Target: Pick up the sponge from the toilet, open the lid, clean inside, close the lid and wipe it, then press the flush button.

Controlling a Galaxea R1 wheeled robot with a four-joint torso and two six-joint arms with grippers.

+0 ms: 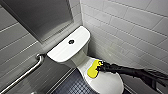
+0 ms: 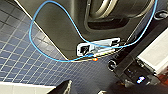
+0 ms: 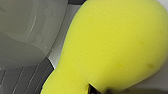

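- Right gripper (image 1: pixel 101 65) sits low over the toilet, its tip right at the sponge (image 1: pixel 93 70). It meets the sponge at the end nearer the tank. It is clamped on the sponge.
- In the right wrist view the sponge looms very close and takes up most of the frame, with a strip of white surface showing past its edge.
- Seen from the head view, the sponge lies flat on the lid (image 1: pixel 107 81), on the part closest to the tank, and the rest of its length points away from the gripper toward the floor side.
- Lid is down over the bowl.
- Right arm (image 1: pixel 135 71) reaches in black from the wall side and crosses just above the lid.
- Tank (image 1: pixel 65 51) stands behind the lid. The button (image 1: pixel 71 41) sits in the middle of its flat cover, well apart from gripper and sponge.
- White tiled wall (image 1: pixel 130 32) runs beside the toilet.
- Metal grab bar (image 1: pixel 27 72) is fixed to the grey tiled wall on the other side, and a dull steel panel (image 1: pixel 42 17) hangs above the tank.
- Floor (image 1: pixel 75 87) is dark small-square mosaic.
- In the left wrist view a blue cable (image 2: pixel 40 15) loops over the robot's dark body above that same mosaic.
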